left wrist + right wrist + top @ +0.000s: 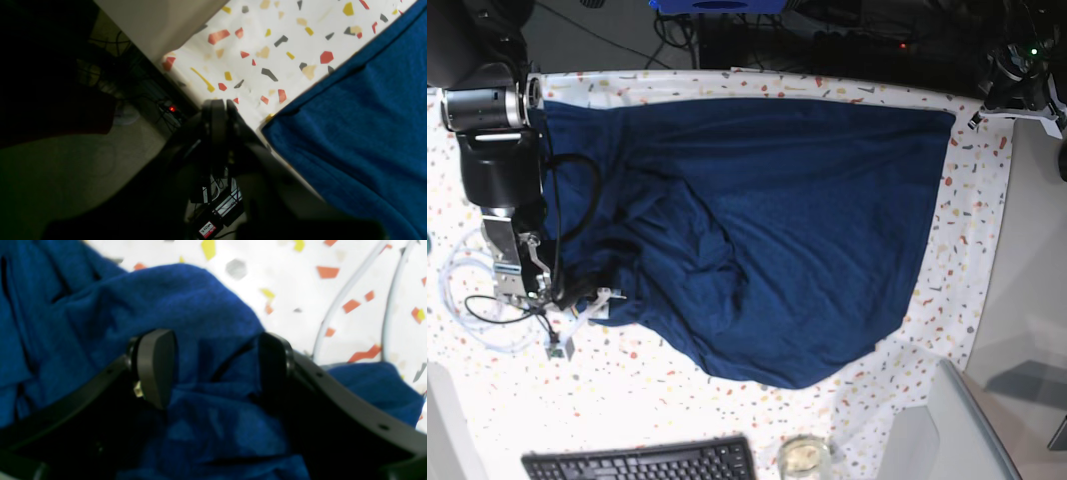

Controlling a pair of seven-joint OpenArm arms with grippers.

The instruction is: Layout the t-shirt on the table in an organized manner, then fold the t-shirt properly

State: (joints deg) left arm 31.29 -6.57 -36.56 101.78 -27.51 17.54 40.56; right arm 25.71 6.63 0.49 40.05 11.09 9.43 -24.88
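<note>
The navy t-shirt [767, 220] lies spread across the speckled desk [967, 270], smooth toward 3 o'clock and bunched in folds toward 9 o'clock, where the right tool [213, 370] stands parted astride a fabric ridge without pinching it, while the left tool [220, 110] is fully closed and empty.

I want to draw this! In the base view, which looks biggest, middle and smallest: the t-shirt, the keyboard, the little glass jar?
1. t-shirt, by far the biggest
2. keyboard
3. glass jar, smallest
</note>
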